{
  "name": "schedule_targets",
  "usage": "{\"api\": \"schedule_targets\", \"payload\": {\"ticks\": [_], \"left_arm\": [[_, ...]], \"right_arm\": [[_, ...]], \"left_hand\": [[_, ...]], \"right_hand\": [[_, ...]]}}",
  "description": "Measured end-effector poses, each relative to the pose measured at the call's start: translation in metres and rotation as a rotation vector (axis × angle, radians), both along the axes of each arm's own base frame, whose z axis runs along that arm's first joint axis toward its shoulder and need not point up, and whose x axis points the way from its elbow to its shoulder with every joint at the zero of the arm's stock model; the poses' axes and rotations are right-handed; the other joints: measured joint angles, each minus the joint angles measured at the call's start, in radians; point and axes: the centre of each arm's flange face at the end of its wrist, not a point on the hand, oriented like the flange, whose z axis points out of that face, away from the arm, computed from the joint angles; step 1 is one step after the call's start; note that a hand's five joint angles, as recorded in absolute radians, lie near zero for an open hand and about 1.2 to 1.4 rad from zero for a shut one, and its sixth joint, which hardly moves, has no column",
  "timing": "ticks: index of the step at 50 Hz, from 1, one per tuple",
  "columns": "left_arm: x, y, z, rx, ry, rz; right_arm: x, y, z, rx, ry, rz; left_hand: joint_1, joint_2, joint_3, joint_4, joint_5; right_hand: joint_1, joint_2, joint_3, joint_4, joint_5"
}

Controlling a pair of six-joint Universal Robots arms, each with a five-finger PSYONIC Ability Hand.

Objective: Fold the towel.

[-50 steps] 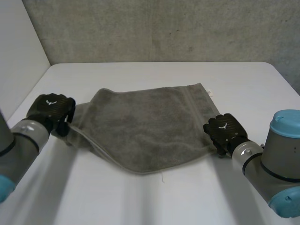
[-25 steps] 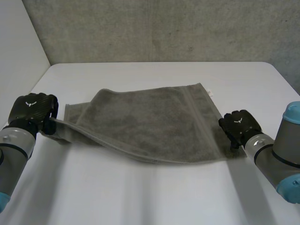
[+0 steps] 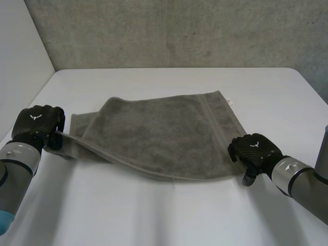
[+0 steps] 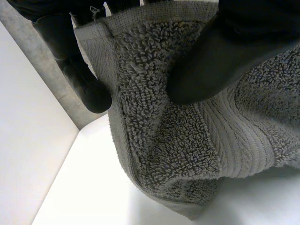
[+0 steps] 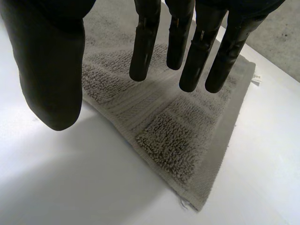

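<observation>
A grey terry towel (image 3: pixel 164 134) lies partly folded across the middle of the white table (image 3: pixel 169 215). My left hand (image 3: pixel 37 123) is at the towel's left end, and that corner is lifted a little off the table. In the left wrist view its thumb (image 4: pixel 220 61) presses the towel (image 4: pixel 178 154) against the fingers. My right hand (image 3: pixel 253 151) hovers just off the near right corner. Its fingers (image 5: pixel 145 42) hang straight and spread, the thumb stands apart, and nothing is between them. The towel's corner (image 5: pixel 183 140) lies flat below the fingertips.
A small white tag (image 3: pixel 229 101) sticks out at the towel's far right corner. A rough grey wall (image 3: pixel 179 31) runs behind the table, and a white wall (image 3: pixel 20 56) stands to the left. Bare table surrounds the towel.
My left hand drew the towel's left end outward, then stayed shut on it. My right hand opened a little wider by the near right corner, which now lies flat, and its fingers straightened.
</observation>
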Motion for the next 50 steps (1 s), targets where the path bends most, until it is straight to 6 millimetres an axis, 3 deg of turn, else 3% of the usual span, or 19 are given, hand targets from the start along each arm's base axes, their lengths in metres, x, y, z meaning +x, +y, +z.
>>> {"api": "schedule_targets", "payload": {"ticks": [21, 50], "left_arm": [[0.001, -0.004, -0.002, -0.007, 0.014, 0.007], [0.005, -0.006, -0.009, -0.001, 0.013, 0.020]], "right_arm": [[-0.019, -0.036, -0.021, -0.055, -0.010, -0.049], [-0.014, -0.062, -0.030, -0.097, 0.010, -0.042]], "left_hand": [[0.005, 0.000, 0.002, 0.000, 0.000], [0.005, 0.000, 0.002, 0.000, 0.000]], "right_hand": [[-0.061, -0.062, 0.000, -0.057, -0.064], [-0.072, -0.070, 0.000, -0.073, -0.083]]}}
